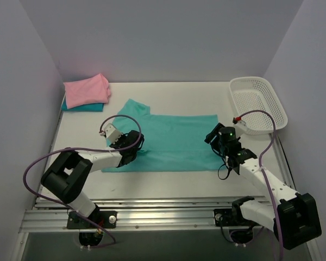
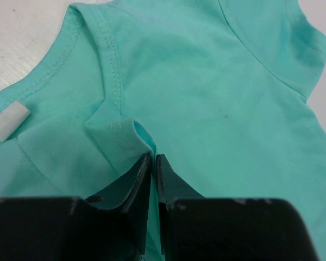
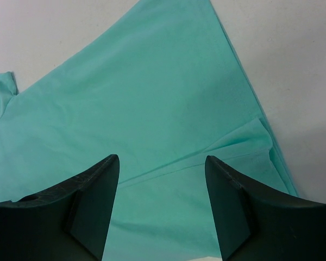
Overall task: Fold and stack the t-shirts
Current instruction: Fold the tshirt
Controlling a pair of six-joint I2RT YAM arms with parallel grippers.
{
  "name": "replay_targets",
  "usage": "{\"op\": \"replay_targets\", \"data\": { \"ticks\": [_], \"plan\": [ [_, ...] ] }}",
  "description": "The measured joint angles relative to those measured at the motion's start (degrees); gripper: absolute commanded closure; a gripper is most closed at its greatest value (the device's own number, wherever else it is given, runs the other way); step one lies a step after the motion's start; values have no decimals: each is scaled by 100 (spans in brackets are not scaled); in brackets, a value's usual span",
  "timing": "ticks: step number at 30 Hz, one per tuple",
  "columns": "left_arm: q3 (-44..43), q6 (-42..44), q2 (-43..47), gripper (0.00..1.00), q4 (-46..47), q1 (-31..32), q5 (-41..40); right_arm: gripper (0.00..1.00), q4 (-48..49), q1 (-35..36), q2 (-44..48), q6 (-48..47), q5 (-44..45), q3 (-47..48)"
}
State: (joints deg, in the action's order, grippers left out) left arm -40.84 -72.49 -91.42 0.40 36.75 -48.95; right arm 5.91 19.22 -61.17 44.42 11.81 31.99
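The teal-green t-shirt lies across the middle of the table with its near side folded over lengthwise, collar end to the left. At its left side, by the sleeve seam, my left gripper is shut on a raised fold of the shirt, and cloth shows between the fingers. My right gripper stands open over the shirt's right hem, where the cloth has a small turned-over corner. The pink t-shirt lies folded on top of the darker teal-blue t-shirt at the back left.
A white mesh basket sits at the back right, close to the right arm's cable. Walls enclose the table on the left, back and right. A white label shows inside the collar.
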Motion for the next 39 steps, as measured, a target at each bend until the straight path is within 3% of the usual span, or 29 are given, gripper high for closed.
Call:
{"op": "replay_targets", "data": {
  "ticks": [8, 11, 15, 16, 19, 31, 36, 39],
  "plan": [
    [-553, 284, -413, 81, 205, -267, 153, 40, 37, 0, -28, -11, 0, 0],
    [-780, 358, -610, 76, 289, -321, 192, 40, 39, 0, -44, -20, 0, 0],
    [-1005, 474, -883, 42, 391, -365, 271, 40, 48, 0, -68, -46, 0, -2],
    [-1021, 511, -944, 21, 442, -376, 295, 40, 59, 0, -74, -57, 0, -2],
    [-1023, 584, -1086, 4, 595, -417, 352, 40, 81, 0, -118, -68, 0, -7],
    [-1755, 1488, -857, 6, 682, -1012, 702, 39, 101, 0, -94, -101, -4, -33],
    [-2883, 2227, -942, 6, 669, -1742, 1423, 39, 98, 0, 144, -105, -26, -33],
    [-4124, 2719, -1633, 6, 634, -2208, 2057, 39, 87, 2, 271, -105, -44, -31]
  ]
}}
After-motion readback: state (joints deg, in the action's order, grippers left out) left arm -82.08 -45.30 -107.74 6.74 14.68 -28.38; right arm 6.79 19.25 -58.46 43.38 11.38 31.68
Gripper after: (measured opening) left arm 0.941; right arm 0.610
